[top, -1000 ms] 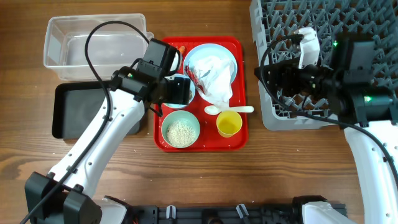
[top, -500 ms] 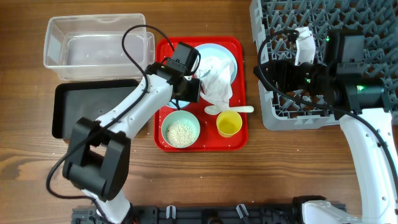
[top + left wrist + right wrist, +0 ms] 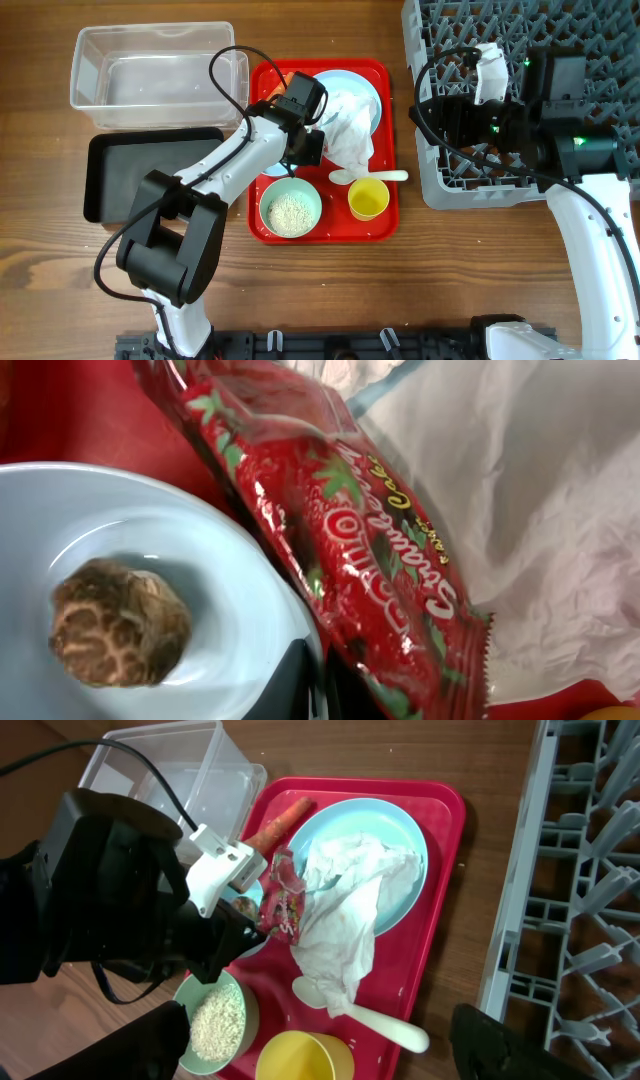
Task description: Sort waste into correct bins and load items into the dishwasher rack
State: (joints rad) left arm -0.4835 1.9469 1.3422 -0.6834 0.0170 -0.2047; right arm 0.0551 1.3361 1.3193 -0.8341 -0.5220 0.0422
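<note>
My left gripper [image 3: 314, 140] is shut on the rim of the light blue bowl with a brown lump in it, beside the crumpled white napkin [image 3: 348, 125] on the light blue plate [image 3: 366, 92]. Right next to its fingers is the small red wrapper. On the red tray [image 3: 385, 232] also stand the pale green bowl of rice [image 3: 291, 208], the yellow cup [image 3: 368, 197] and the white spoon [image 3: 385, 176]. A carrot piece [image 3: 280, 820] lies by the plate. My right gripper [image 3: 320, 1050] hangs open and empty by the grey rack [image 3: 520, 30].
The clear tub [image 3: 92, 70] stands at the back left, with the black tray [image 3: 130, 175] just in front of it. Both are left of the red tray. Bare wooden table [image 3: 450, 280] runs along the front.
My left arm swung right over the red tray and its jaws closed on the light blue bowl's rim. The right arm barely moved.
</note>
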